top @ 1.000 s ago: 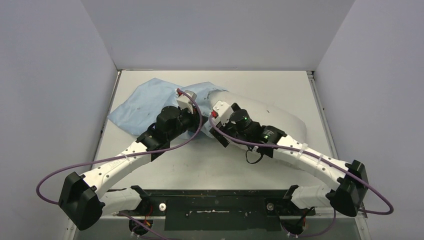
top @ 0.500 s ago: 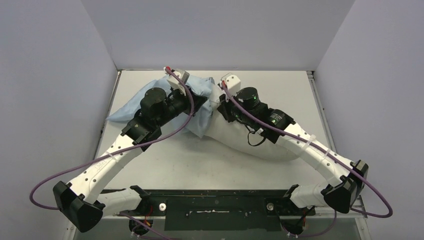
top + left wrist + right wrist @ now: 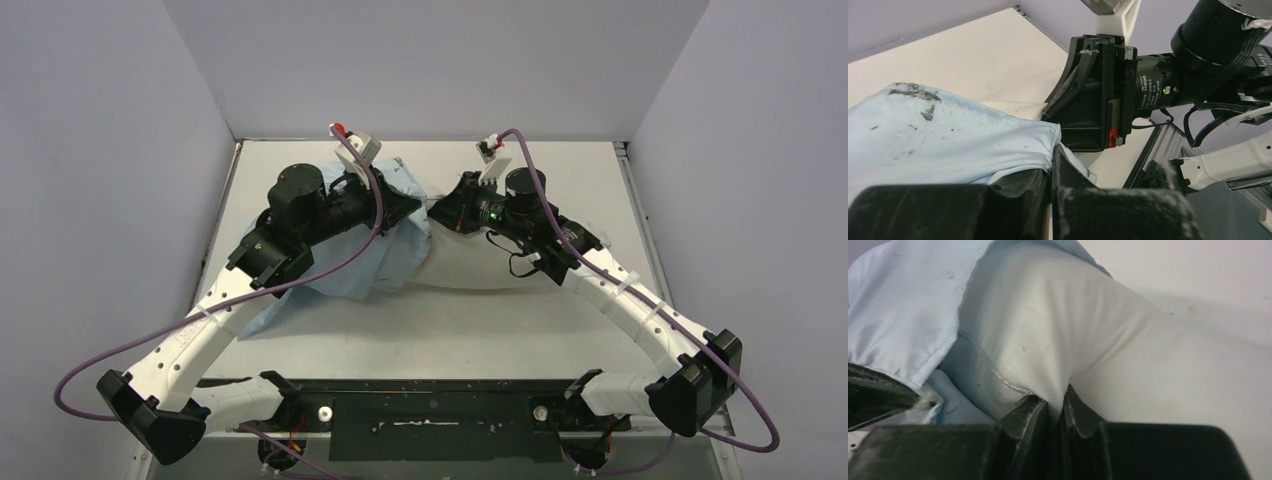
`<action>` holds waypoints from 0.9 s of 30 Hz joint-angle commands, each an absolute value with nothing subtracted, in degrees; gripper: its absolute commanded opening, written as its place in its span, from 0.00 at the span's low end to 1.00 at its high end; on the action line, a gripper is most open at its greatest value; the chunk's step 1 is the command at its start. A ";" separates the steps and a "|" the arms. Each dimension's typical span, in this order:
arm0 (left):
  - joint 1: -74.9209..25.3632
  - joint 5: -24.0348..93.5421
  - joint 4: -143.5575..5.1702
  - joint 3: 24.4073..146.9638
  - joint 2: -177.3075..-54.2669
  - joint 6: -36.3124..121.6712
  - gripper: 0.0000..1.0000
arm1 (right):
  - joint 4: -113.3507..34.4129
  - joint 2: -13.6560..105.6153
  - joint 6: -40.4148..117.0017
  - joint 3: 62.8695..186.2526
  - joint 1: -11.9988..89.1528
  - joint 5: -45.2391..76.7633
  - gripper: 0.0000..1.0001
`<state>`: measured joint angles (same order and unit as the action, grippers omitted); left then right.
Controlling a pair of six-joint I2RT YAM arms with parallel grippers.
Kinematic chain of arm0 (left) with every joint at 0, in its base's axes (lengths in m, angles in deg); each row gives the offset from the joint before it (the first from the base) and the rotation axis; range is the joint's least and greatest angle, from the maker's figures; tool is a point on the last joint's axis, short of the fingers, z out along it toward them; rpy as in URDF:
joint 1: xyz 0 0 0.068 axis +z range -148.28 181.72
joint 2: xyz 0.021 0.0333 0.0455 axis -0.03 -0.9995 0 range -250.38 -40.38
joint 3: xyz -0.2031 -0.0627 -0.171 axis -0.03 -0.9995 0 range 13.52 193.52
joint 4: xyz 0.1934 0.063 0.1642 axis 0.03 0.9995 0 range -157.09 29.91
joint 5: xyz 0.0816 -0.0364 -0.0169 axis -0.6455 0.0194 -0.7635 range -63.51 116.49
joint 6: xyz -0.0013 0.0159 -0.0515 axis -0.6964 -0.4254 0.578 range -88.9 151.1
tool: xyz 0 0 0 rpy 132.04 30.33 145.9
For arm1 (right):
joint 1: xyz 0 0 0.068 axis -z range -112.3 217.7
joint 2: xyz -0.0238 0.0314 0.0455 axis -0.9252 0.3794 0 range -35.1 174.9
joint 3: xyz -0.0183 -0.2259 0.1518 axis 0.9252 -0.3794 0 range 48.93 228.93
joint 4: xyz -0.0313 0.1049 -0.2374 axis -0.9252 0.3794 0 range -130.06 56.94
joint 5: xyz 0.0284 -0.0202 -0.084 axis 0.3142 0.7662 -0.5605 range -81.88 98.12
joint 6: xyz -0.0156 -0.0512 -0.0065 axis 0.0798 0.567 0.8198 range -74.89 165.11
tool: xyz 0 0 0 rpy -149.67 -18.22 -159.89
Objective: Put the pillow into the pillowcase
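Two grippers face each other tip to tip in the upper middle of the overhead view, close together and raised above the table [image 3: 450, 330].

The left gripper [image 3: 410, 207] has its jaws pressed together on the light blue pillowcase [image 3: 350, 265]. In the left wrist view a seamed corner of that cloth is pinched between the black fingers at the lower middle of the frame. The rest spreads away to the left, marked with dark smudges.

The right gripper [image 3: 438, 213] has its jaws closed on the white pillow [image 3: 480, 268]. In the right wrist view the pillow's fabric is gathered into a fold that runs down between the two fingertips at the lower middle.

In that same view the pillowcase's stitched hem lies over the upper left part of the pillow. More blue cloth shows beneath the pillow at the lower left, so this end of the pillow sits in the sleeve's mouth.

Seen from overhead, the pillowcase hangs from the left jaws down to the table at centre left. The pillow stretches from the right jaws toward the lower right, under the right arm.
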<state>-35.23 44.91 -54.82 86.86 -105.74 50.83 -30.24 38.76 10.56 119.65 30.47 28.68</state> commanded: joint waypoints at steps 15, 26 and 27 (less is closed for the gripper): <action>-27.85 41.98 -57.23 87.08 -112.95 55.42 0.00 | -38.94 38.21 0.42 121.99 29.21 37.80 0.00; -25.29 38.63 -41.53 100.88 -125.14 39.53 0.50 | -55.10 53.36 -1.48 115.32 40.73 45.35 0.05; -25.34 37.61 -40.81 100.54 -124.30 38.50 0.53 | -55.86 53.94 -1.74 114.43 41.07 45.15 0.04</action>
<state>-25.20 42.24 -48.68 94.49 -127.56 47.39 -41.69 53.15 0.03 116.15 39.54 42.58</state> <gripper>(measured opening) 0.471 0.089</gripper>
